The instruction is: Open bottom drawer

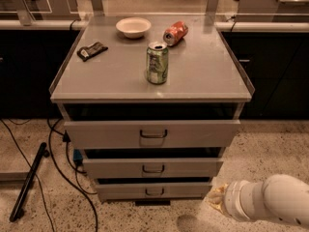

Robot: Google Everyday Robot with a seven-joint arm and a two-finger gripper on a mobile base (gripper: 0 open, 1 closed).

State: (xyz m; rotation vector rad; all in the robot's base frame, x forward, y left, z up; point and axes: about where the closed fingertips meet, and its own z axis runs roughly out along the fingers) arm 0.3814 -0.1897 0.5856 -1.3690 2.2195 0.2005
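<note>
The bottom drawer (120, 190) is the lowest and narrowest of three grey drawer fronts on the cabinet, with a small dark loop handle (154, 192) at its centre. It sits pushed in, a little behind the middle drawer (193, 168). My gripper (216, 195) shows at the lower right as a pale tip on the end of the white arm (270, 204), just right of the bottom drawer's right end and apart from the handle.
The top drawer (106, 133) is the widest. On the cabinet top (111, 76) stand a green can (157, 63), a red can on its side (175, 33), a white bowl (133, 27) and a dark packet (91, 50). Black cables (58, 168) and a black bar (28, 181) lie on the floor at left.
</note>
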